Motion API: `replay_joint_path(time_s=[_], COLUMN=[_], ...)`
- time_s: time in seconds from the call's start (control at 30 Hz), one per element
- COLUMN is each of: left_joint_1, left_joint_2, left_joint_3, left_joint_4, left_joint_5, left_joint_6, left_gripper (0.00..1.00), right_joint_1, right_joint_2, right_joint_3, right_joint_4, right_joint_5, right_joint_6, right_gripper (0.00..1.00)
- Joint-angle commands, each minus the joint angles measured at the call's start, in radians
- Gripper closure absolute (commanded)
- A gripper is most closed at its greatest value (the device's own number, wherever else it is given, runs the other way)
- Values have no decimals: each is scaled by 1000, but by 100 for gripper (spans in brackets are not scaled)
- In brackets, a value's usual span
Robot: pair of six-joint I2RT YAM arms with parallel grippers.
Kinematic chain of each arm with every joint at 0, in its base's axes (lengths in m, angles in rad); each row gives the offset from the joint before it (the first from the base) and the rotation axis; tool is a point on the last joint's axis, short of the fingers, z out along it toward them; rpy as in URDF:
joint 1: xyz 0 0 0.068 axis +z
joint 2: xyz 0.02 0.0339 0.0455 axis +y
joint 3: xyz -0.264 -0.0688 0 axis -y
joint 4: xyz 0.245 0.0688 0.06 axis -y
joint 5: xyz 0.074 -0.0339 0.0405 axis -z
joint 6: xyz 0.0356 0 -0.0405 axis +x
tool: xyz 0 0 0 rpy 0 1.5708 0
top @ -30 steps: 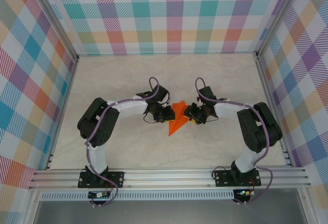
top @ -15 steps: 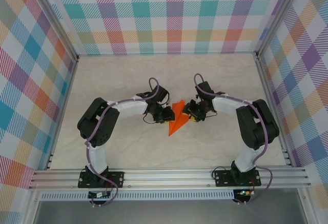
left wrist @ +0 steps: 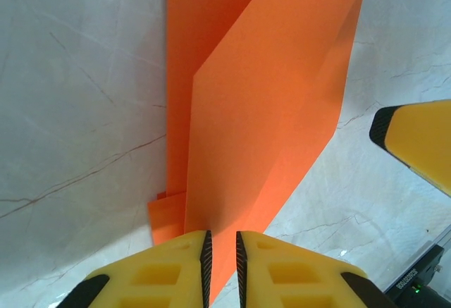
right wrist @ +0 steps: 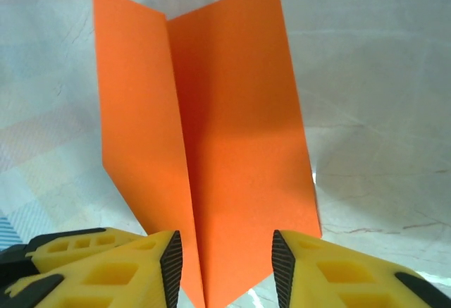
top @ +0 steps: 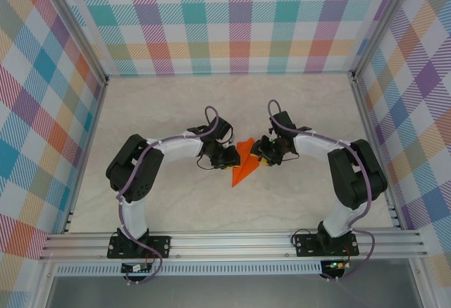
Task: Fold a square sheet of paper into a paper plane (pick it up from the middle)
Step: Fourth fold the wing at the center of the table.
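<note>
The square sheet of paper is folded into an orange pointed paper plane (top: 244,164) that lies on the table between my two grippers. In the left wrist view the paper plane (left wrist: 268,111) runs under my left gripper (left wrist: 222,251), whose jaws stand a thin slit apart with orange showing through the gap. The right wrist view shows the paper plane (right wrist: 232,132) as a shallow V with a centre crease. Its narrow end reaches between the jaws of my right gripper (right wrist: 224,259), which are open wider than the paper. From above, the left gripper (top: 231,158) and right gripper (top: 259,154) flank the plane.
A pale marble-patterned table (top: 176,103) has checked walls on three sides. An aluminium rail (top: 232,241) with both arm bases runs along the near edge. One yellow finger of the right gripper (left wrist: 416,142) shows at the right of the left wrist view.
My right gripper has shifted a little up and toward the paper, its jaws slightly narrower. The left arm and the plane have hardly moved.
</note>
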Motion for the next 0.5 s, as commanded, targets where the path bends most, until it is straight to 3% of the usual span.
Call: replay_joint_path(time_s=[0.0, 0.2, 0.47], left_joint_1=[7, 8, 7], left_joint_2=[-58, -71, -23], left_joint_3=[20, -1, -3], left_joint_4=[-27, 27, 55], left_joint_5=[-25, -6, 48], left_joint_6=[3, -38, -49], left_gripper=[84, 91, 92], right_joint_1=[7, 13, 19], right_joint_2=[-14, 59, 162], right_joint_3=[-27, 20, 49], right_joint_4=[122, 227, 352], right_joint_5=[-79, -175, -251], right_joint_6=[-3, 0, 51], right_gripper=[67, 83, 86])
